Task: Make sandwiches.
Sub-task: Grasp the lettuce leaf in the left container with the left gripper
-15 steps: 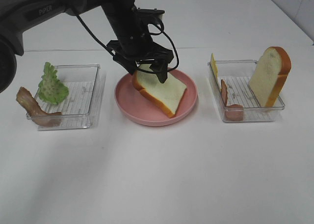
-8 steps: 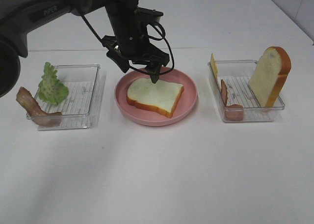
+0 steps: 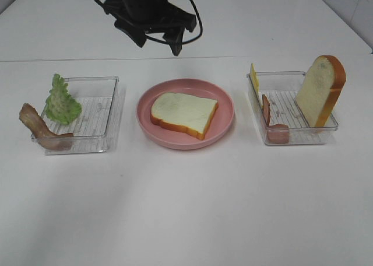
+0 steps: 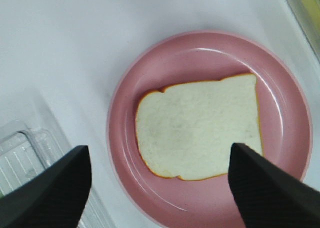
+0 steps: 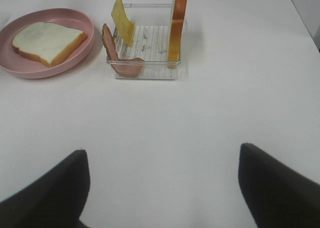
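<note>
Jaws: left gripper [image 3: 158, 43] spread wide and empty, hanging high beyond the plate; right gripper [image 5: 162, 193] equally spread and empty, seen only in its wrist view.

Left tray [image 3: 111, 82]: lettuce [image 3: 61, 101] leaning on the wall, bacon [image 3: 36, 126] draped over the rim. I judge a pinch here may drag the light tray.

Pink plate [image 3: 224, 117], centre: one bread slice [image 3: 183, 113], white face, orange-brown crust, lying flat, slightly askew.

Right tray [image 3: 291, 139]: cheese [image 3: 254, 76], bacon strip [image 3: 274, 129], second slice [image 3: 320, 91] on edge. I expect a nudge would topple it.
</note>
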Robot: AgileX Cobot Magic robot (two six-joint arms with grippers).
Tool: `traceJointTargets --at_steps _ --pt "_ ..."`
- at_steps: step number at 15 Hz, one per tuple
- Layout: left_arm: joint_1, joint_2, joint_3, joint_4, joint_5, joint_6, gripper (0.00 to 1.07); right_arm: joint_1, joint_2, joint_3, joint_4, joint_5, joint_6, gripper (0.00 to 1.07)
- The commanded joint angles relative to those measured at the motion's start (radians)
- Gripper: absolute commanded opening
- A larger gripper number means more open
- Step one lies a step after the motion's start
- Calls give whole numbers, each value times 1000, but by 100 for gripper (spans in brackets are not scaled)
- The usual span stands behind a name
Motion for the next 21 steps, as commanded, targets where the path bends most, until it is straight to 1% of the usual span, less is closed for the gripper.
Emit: traceJointTargets --at_steps 1,2,4,5,8,9,11,13,15,17,21 --pt "52 -72 14 -22 69 -25 72 -7 -15 3 7 -11 -6 78" --pt "79 -109 49 -22 69 -25 72 -7 -15 3 7 -11 -6 78" --pt "127 -187 145 -20 69 -47 72 -7 -15 3 7 -11 -6 78" --pt "167 -249 236 -18 69 -47 72 -7 -15 3 7 -11 -6 78" --pt "241 -340 390 0 69 -47 72 -7 -15 3 7 -11 -6 78" --pt "270 -355 432 0 69 -47 72 -7 -15 3 7 -11 -6 78" --pt "317 -357 485 0 68 -47 71 -7 -15 3 7 -11 -6 78" --pt "348 -337 510 11 67 -47 71 -7 -15 3 7 -11 -6 78" --pt "366 -299 510 17 64 -46 71 -7 -15 3 7 -11 -6 78" --pt "366 -234 509 14 20 -46 71 -7 -15 3 7 -11 -6 78" --pt "366 -156 509 19 -3 -43 71 -7 -15 3 7 -11 -6 78"
